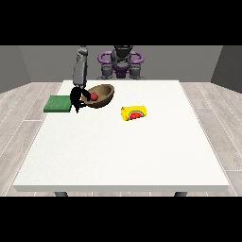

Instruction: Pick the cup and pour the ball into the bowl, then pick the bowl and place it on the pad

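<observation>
A brown bowl (103, 96) is tilted above the table with a red ball (94, 96) inside it. The black hand at the view's left (76, 99) has its fingers curled over the bowl's left rim. A green pad (57, 104) lies on the table just left of that hand. A yellow cup (133, 113) with a watermelon picture lies on its side to the right of the bowl. No hand shows at the view's right.
The white table (123, 156) stretches wide towards the camera. The robot's torso (121, 64) stands behind the far edge.
</observation>
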Controlling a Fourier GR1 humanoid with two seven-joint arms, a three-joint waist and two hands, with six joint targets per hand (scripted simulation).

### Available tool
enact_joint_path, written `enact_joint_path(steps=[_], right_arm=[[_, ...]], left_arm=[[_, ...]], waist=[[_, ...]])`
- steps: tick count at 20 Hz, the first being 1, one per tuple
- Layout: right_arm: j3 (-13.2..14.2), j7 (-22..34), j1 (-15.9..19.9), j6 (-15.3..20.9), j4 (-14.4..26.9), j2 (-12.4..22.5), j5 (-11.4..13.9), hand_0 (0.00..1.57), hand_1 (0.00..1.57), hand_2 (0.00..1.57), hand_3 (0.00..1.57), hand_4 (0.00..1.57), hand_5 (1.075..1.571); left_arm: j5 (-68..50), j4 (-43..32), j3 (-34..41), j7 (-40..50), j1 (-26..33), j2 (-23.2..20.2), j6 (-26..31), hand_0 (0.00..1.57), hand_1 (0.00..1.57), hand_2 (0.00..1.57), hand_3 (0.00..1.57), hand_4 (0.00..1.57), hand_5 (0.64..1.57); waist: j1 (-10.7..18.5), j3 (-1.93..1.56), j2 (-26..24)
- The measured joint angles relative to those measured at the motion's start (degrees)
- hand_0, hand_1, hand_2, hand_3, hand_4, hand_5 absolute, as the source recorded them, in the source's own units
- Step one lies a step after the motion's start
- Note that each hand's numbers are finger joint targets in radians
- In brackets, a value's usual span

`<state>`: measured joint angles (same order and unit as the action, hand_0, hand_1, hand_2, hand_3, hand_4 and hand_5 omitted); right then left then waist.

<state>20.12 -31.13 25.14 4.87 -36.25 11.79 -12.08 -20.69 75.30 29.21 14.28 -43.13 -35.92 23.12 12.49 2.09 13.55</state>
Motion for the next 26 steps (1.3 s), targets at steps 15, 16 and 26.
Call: enact_joint_path(steps=[15, 16, 26], right_arm=[[-6.5, 29.7, 2.2, 3.7, -3.9, 14.8, 5.7, 1.57, 1.57, 1.57, 0.72, 1.05, 1.563], [-7.0, 31.4, 3.0, 3.7, -4.5, 15.7, 6.4, 1.57, 1.57, 1.57, 0.71, 1.06, 1.566], [-4.9, 38.9, 6.1, -4.0, -5.7, 25.8, 5.4, 1.57, 1.57, 1.57, 0.58, 1.09, 1.564]], left_arm=[[1.6, -9.3, 2.9, -4.3, 6.5, -2.2, 1.7, 0.0, 0.0, 0.0, 0.0, 1.2, 1.54], [1.8, -10.3, 3.2, -5.1, 6.8, -2.8, 2.0, 0.0, 0.0, 0.0, 0.0, 1.2, 1.544], [2.6, -15.6, 5.2, -11.5, 11.0, -6.1, 3.3, 0.0, 0.0, 0.0, 0.0, 1.21, 1.55]], waist=[[-5.7, -1.91, -6.2], [-6.6, -1.93, -6.2], [-10.8, -2.06, -6.1]])
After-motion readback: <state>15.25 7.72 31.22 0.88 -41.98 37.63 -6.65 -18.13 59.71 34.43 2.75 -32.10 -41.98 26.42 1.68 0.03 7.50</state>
